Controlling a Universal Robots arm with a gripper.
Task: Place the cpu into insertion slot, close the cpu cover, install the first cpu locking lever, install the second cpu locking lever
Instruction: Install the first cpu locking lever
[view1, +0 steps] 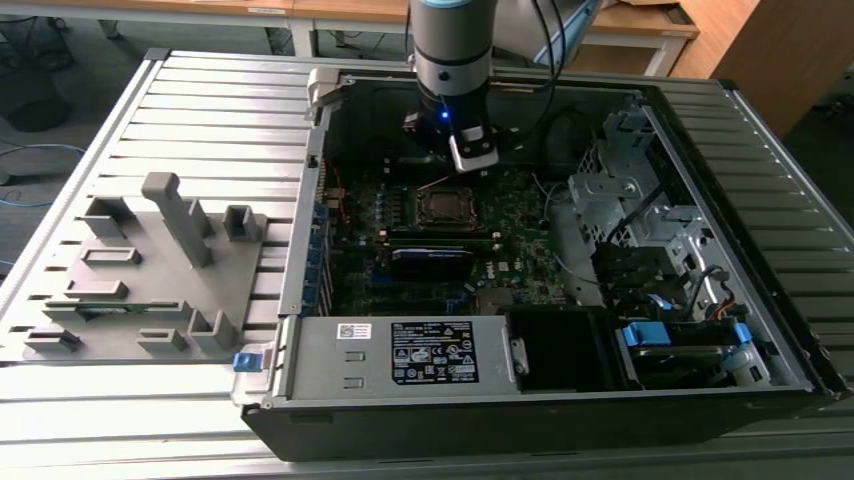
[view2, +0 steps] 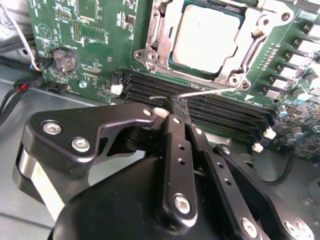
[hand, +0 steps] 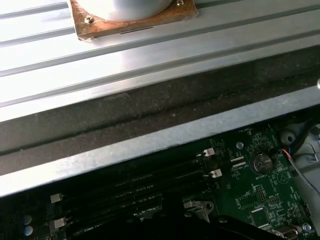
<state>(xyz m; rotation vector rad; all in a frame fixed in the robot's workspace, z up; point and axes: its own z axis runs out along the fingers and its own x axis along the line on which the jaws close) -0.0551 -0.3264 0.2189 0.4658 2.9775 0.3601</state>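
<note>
Gripper (view1: 474, 160) of black metal, at the end of the grey arm (view1: 451, 60), hangs in the exterior view inside the open black computer case (view1: 747, 250). It is near the small square insertion slot (view1: 447, 207) on the green circuit board (view1: 527, 225).

In the second wrist view its fingers (view2: 175, 150) are pressed together. They clamp the thin silver wire cpu locking lever (view2: 207, 92), which sticks out on both sides of the tips. Close behind, the flat square cpu (view2: 205, 37) with dull silver top lies in the slot, and the silver metal cpu cover (view2: 252, 40) lies flat around it.

In the first wrist view the long black memory slots (hand: 140, 187) run beside the grey case wall (hand: 150, 142), and a round coin battery (hand: 260, 161) sits on the board.
</note>
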